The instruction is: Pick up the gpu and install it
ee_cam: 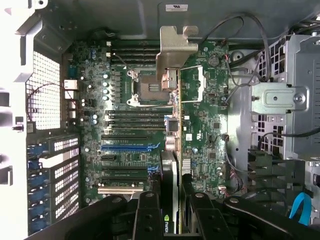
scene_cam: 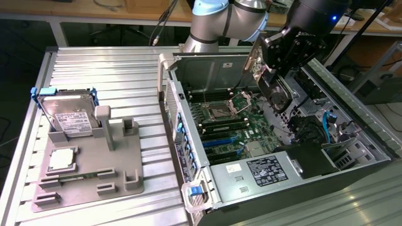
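My gripper hangs over the open computer case, shut on the gpu. The gpu is a dark card with a round black fan face, and it hangs edge-down above the motherboard. In the wrist view the gpu shows edge-on between my two black fingers, and its silver end bracket points away from the camera. It hovers above the board, over the area beside the blue expansion slots and the processor socket. Nothing shows it touching a slot.
A grey fixture at the exterior view's left holds a silver hard drive, a square chip and a slim memory stick. Inside the case are a power supply, drive cages and loose cables.
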You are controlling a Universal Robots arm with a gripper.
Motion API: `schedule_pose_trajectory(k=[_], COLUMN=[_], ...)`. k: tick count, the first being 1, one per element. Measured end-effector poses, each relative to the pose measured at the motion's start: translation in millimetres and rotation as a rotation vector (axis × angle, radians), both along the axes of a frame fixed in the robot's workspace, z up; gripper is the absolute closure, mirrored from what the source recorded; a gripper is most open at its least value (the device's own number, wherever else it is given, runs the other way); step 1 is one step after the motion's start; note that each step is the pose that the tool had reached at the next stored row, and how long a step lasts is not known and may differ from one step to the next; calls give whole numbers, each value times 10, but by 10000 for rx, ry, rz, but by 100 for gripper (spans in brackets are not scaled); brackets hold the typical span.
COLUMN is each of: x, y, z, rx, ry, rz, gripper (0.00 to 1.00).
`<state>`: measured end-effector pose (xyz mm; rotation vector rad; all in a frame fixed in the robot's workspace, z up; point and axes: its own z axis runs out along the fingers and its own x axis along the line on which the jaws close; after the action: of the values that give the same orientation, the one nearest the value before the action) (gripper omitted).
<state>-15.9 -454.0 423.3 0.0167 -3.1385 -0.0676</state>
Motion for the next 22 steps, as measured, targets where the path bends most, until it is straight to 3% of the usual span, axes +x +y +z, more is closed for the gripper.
schedule_pose_trajectory(k=[22], x=[0], y=[0], z=[0], rx=[0], ry=[0], rz=[1066], gripper=[73])
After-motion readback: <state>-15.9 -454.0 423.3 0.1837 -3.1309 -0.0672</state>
